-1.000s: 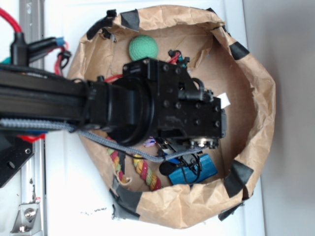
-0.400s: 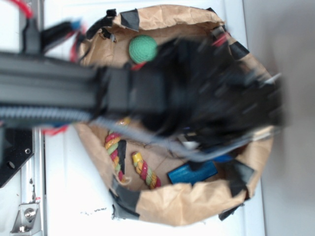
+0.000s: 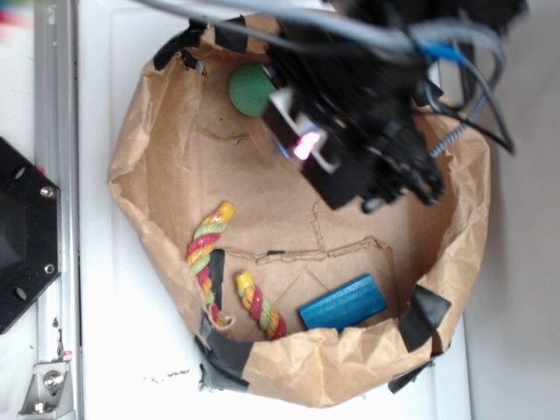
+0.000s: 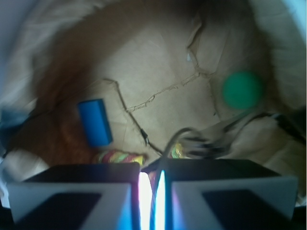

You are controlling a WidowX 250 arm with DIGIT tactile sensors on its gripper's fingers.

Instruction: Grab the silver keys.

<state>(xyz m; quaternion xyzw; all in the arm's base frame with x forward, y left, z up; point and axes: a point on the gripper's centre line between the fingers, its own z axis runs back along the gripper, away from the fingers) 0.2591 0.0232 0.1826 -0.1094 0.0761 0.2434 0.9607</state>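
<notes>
The brown paper bin (image 3: 149, 175) takes up most of the exterior view, its crumpled wall taped with black at the rim. My arm (image 3: 376, 131) comes in from the top right corner, cut off by the frame's edge and smeared by blur. It slants down over the bin's upper right part and trails loose cables. It covers that stretch of the floor and the right side of the green ball (image 3: 245, 87).

The striped rope toy (image 3: 208, 249) and the blue block (image 3: 343, 302) lie in plain view near the lower wall, well apart from me.

My gripper (image 4: 152, 191) fills the bottom of the wrist view. Its fingers (image 4: 72, 201) are pressed nearly together, with only a thin bright slit between them. A wire loop rises from that slit to the silver keys (image 4: 199, 143), a blurred bright bunch just beyond my fingertips, so I seem to have them pinched. In the exterior view I cannot make them out at all.
</notes>
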